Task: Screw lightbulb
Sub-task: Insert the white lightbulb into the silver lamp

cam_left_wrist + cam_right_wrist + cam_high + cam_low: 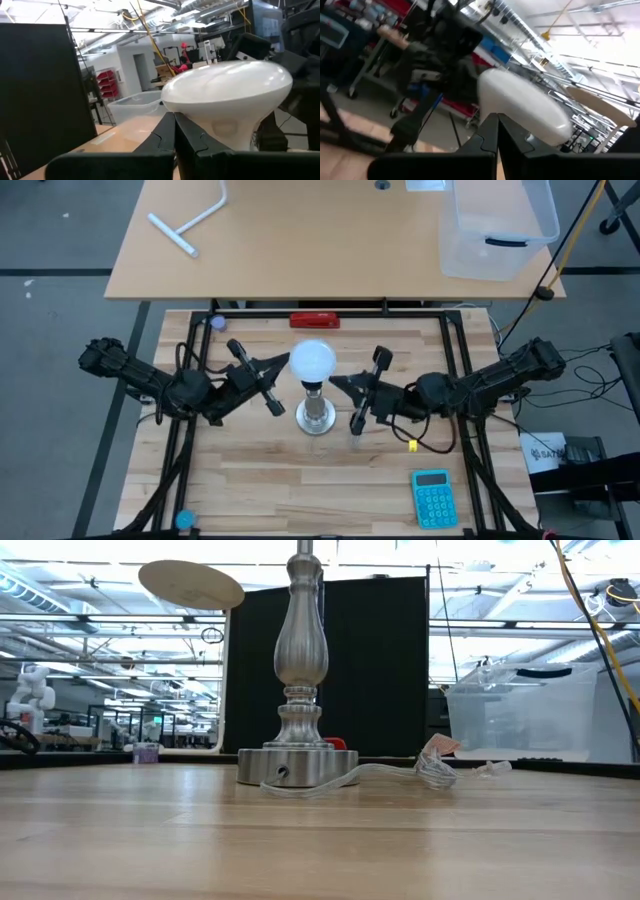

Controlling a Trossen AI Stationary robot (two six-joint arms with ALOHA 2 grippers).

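1. Judging the step: the light wooden slatted worktop (250, 470) carries a silver baluster-shaped lamp stand with a round foot (314, 416) at its centre. The white mushroom-shaped lightbulb (312, 361) sits base-down on top of the stand, so the bulb is placed. I can't tell whether it is fully threaded.
2. The left arm reaches in from the left, and the left tool (283, 367) is just beside the bulb head. The left wrist view shows its fingers (165, 137) pressed together, gripping nothing, with the bulb right behind them.
3. The right arm mirrors it: the right tool (336, 384) is near the stand's neck. It is also closed on nothing, and I can't tell whether it touches the bulb.
4. Next move, my read: one tool has to part its fingers, close on the dome and twist, while the other steadies the stand. The dome is smooth and will probably slip.
5. Room: there is bare worktop in front of the stand. A red block (314, 321) sits at the rear edge and a teal calculator (433, 498) at front right, both well apart from the stand.
6. Watch the clear cord (400, 772) trailing from the foot.
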